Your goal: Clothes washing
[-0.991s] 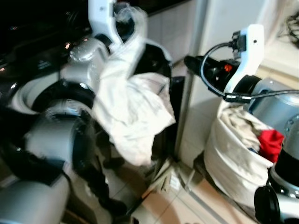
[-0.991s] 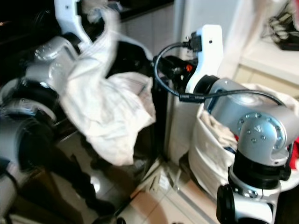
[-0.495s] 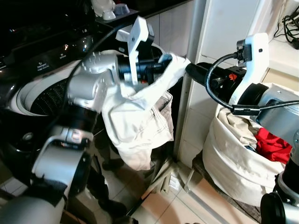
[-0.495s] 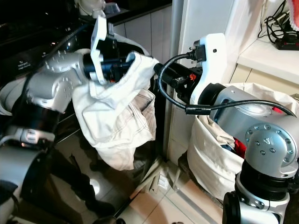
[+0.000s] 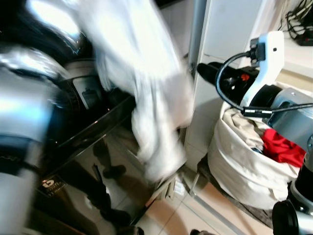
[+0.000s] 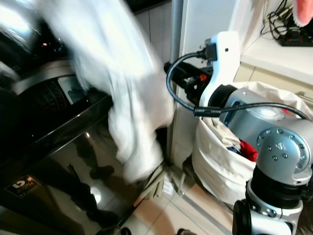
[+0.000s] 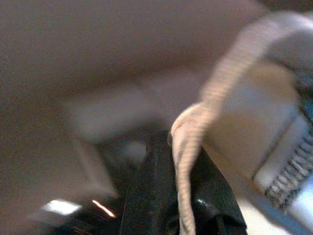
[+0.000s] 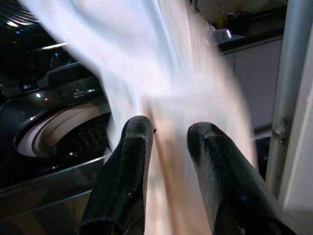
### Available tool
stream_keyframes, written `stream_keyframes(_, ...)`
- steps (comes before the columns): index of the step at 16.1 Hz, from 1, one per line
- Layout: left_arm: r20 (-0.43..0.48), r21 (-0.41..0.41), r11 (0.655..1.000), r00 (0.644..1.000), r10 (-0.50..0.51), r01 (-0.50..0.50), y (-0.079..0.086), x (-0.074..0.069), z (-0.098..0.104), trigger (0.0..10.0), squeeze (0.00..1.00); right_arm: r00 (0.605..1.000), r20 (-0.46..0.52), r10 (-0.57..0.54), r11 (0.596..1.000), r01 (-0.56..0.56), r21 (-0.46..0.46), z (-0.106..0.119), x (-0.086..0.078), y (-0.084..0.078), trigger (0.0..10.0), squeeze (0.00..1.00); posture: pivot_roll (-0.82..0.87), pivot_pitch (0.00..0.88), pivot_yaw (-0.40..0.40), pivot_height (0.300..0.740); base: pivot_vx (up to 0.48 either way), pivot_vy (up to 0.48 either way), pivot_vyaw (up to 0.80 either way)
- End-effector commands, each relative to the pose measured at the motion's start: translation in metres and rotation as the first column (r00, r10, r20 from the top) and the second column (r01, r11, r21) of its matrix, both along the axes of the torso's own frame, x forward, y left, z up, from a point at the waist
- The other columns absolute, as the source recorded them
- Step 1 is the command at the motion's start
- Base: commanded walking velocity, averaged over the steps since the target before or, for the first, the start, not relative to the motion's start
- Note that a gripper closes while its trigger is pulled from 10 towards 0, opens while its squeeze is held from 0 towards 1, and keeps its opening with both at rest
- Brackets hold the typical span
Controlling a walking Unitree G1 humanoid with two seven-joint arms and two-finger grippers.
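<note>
A white garment (image 5: pixel 146 83) hangs blurred in mid-air over the front corner of the dark top-loading washing machine (image 5: pixel 83 161). In the left wrist view my left gripper (image 7: pixel 171 196) is shut on a twisted fold of the white garment (image 7: pixel 188 161). My left arm (image 5: pixel 19 112) is a silver smear on the left. My right gripper (image 8: pixel 168 129) is open just in front of the hanging white garment (image 8: pixel 146 58), with nothing between its fingers. The right gripper (image 5: pixel 208 71) sits level with the washer's top, to the right of the cloth.
A white laundry bag (image 5: pixel 239 161) stands on a low wooden stool at the right, holding a red garment (image 5: pixel 279 147) and pale clothes. A white cabinet with a metal post (image 5: pixel 198 29) stands between washer and bag. The washer's drum opening (image 8: pixel 54 127) lies at the left.
My left arm has swung the white garment up and away from the right gripper, and it now hangs smeared with motion. The right arm has barely moved.
</note>
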State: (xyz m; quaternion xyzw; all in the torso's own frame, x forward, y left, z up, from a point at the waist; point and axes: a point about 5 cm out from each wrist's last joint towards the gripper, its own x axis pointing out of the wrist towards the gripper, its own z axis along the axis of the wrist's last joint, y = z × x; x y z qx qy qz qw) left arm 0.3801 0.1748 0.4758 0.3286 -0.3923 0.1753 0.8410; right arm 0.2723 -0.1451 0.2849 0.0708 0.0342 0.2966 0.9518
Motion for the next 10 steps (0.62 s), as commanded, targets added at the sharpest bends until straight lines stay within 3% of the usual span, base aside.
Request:
stream_keyframes(1, 0.141, 0.050, 0.996, 0.988, 0.067, -0.075, -0.003, -0.013, 0.021, 0.0, 0.00, 1.000, 0.025, -0.019, 1.000, 0.019, 0.005, 0.005, 0.001, -0.001, 10.0, 0.00, -0.13, 0.000, 0.119, 0.740, 0.000, 0.000, 0.00)
stream_keyframes(4, 0.143, 0.160, 0.965, 0.972, 0.185, -0.207, -0.001, -0.004, 0.004, 0.0, 0.00, 0.999, 0.024, -0.025, 1.000, 0.025, 0.004, 0.004, -0.002, -0.001, 10.0, 0.00, -0.14, 0.000, 0.123, 0.740, 0.000, 0.000, 0.00)
stream_keyframes(5, 0.097, 0.204, 0.936, 0.957, 0.272, -0.286, 0.008, 0.007, -0.021, 0.0, 0.00, 0.999, 0.021, -0.028, 1.000, 0.028, 0.004, 0.003, -0.002, -0.002, 10.0, 0.00, -0.14, 0.000, 0.115, 0.740, 0.000, 0.000, 0.00)
stream_keyframes(6, 0.013, 0.235, 0.923, 0.951, 0.309, -0.304, 0.014, 0.016, -0.041, 0.0, 0.00, 1.000, 0.018, -0.025, 1.000, 0.025, 0.006, 0.002, -0.002, -0.001, 10.0, 0.00, -0.14, 0.000, 0.113, 0.740, 0.000, 0.000, 0.00)
stream_keyframes(8, -0.347, 0.368, 0.896, 0.857, 0.381, -0.249, 0.024, 0.040, -0.122, 0.0, 0.00, 1.000, 0.010, -0.011, 1.000, 0.011, 0.007, 0.001, -0.001, 0.002, 10.0, 0.00, -0.13, 0.000, 0.103, 0.740, 0.000, 0.000, 0.00)
stream_keyframes(9, -0.477, 0.388, 0.899, 0.789, 0.387, -0.206, 0.027, 0.044, -0.149, 6.0, 0.00, 1.000, 0.008, -0.007, 1.000, 0.007, 0.006, 0.001, -0.001, 0.003, 10.0, 0.00, -0.13, 0.000, 0.100, 0.740, 0.000, 0.000, 0.00)
stream_keyframes(10, -0.667, 0.381, 0.916, 0.648, 0.367, -0.127, 0.033, 0.045, -0.200, 7.6, 0.00, 1.000, 0.006, 0.003, 1.000, -0.003, 0.006, 0.000, -0.001, 0.006, 10.0, 0.00, -0.14, 0.000, 0.104, 0.740, 0.000, 0.000, 0.00)
